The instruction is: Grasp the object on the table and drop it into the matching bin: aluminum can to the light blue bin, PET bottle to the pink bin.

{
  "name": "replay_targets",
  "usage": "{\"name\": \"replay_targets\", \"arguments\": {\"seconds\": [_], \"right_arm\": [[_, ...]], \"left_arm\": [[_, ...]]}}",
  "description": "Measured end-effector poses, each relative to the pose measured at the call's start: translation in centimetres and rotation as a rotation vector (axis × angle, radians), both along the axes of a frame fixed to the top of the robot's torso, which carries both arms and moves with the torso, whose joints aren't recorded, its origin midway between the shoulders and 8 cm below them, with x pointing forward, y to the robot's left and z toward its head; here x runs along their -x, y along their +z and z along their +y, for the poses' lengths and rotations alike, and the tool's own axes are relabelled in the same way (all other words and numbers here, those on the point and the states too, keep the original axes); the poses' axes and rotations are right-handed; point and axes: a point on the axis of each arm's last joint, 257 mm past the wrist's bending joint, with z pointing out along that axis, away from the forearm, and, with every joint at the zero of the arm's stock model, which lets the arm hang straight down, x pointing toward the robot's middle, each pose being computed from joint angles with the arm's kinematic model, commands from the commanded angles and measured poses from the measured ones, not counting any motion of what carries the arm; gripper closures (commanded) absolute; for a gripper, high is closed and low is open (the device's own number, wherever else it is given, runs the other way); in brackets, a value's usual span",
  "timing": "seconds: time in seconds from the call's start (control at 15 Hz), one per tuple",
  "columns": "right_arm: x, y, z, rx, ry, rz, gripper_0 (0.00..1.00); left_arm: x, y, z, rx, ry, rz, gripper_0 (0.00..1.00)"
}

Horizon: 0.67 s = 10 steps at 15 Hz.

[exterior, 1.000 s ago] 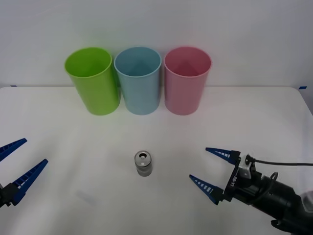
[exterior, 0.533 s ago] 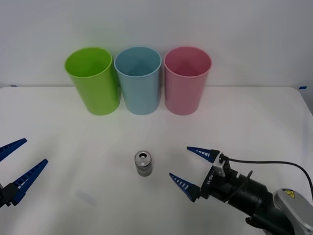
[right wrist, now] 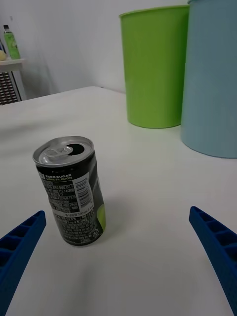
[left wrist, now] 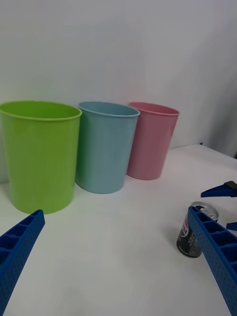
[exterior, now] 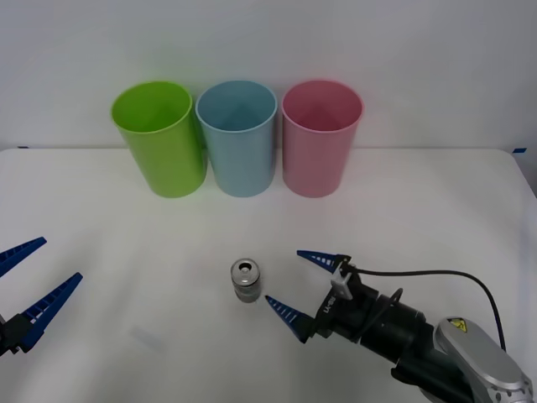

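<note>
The table (exterior: 436,210) is flat, plain white; near its front middle stands the aluminum can (exterior: 246,280), upright; along the back stand the lime green cup (exterior: 159,138), the light blue bin (exterior: 237,138) and the pink bin (exterior: 320,138).

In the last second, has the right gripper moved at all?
Yes. The right gripper has slid across the table toward the aluminum can, which stands where it was; its open jaws now sit just beside it.

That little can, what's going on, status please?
Right gripper jaws open, close beside aluminum can, not touching. Left gripper open, idle at table edge. Can upright, nothing between.
</note>
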Motion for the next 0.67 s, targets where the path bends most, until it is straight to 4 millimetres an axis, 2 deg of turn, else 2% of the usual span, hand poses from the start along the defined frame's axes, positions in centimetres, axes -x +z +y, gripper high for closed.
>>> {"name": "replay_targets", "arguments": {"seconds": [0.27, 0.67], "right_arm": [[-0.1, -0.7, 1.5, 0.014, 0.029, 0.011, 0.0], [-1.5, -2.0, 4.3, 0.036, 0.061, 0.014, 0.0]], "left_arm": [[0.0, 0.0, 0.0, 0.0, 0.0, 0.0, 0.0], [0.0, 0.0, 0.0, 0.0, 0.0, 0.0, 0.0]]}}
